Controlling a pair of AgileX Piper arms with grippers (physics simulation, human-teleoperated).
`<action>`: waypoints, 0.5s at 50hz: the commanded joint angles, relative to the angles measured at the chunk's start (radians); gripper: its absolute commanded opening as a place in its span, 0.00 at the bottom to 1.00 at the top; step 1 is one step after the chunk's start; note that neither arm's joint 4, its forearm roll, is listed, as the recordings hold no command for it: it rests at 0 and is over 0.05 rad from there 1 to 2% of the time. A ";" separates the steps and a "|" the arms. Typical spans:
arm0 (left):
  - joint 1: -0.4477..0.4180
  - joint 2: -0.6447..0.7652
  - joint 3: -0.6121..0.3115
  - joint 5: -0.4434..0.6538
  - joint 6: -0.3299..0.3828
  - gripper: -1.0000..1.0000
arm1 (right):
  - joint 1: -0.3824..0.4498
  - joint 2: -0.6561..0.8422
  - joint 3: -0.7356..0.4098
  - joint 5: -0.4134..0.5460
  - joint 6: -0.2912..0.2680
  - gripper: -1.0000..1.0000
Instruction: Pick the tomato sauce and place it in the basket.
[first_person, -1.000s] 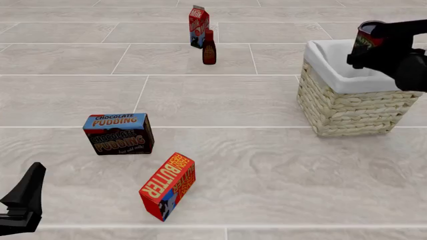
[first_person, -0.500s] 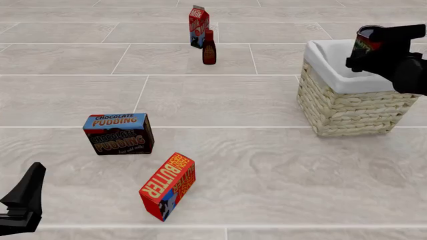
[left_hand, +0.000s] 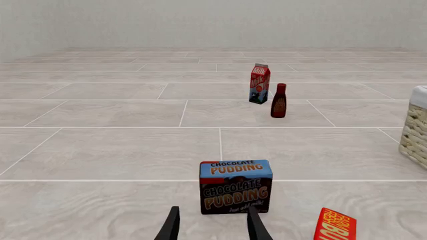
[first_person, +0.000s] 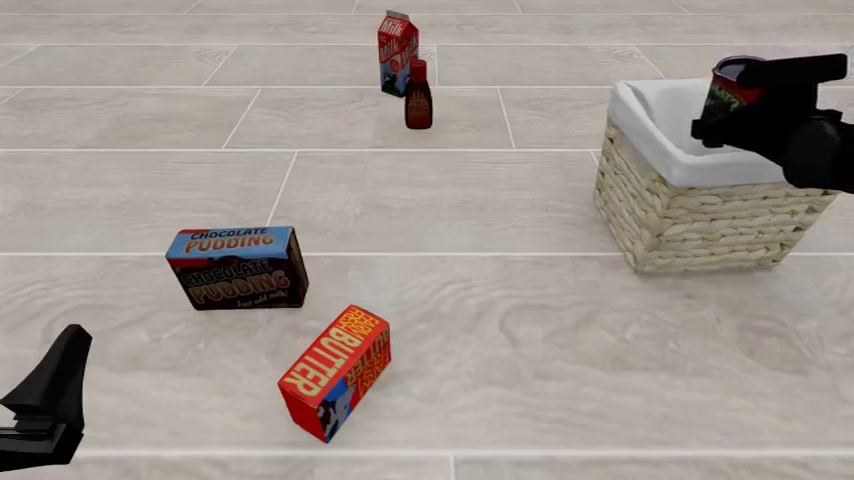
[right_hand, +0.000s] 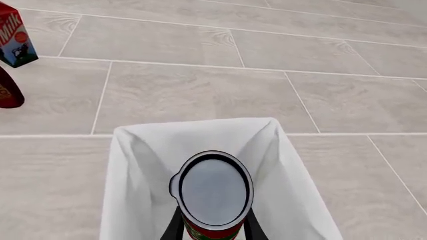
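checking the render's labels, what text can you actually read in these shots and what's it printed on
"CHOCOLATE PUDDING", printed twice: pudding box.
"BUTTER": tilted red butter box; its smaller yellow line is too blurred.
"MILK": carton.
Brown bottle label: too small to read.
Can in the right gripper: label unreadable.

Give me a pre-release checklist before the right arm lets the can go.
1. Grip: the right gripper has its jaws closed on the tomato sauce: ok.
2. Over the target: in the right wrist view the can sits within the basket opening, white lining on all sides: ok.
3. Basket interior: only lining shows around the can; the part under it is hidden: cannot tell.
4. Drop height: the can is above the basket rim in the front view, not inside yet: not ok for a gentle release.
5. Left gripper: low and near, far from the basket: ok.
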 joint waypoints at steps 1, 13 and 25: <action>0.000 0.000 0.000 0.000 0.000 1.00 | -0.002 0.008 -0.011 0.001 0.017 0.00; 0.000 0.000 0.000 0.000 0.000 1.00 | 0.009 0.017 -0.014 -0.003 0.027 0.00; 0.000 0.000 0.000 0.000 0.000 1.00 | 0.023 0.021 -0.022 0.009 0.052 1.00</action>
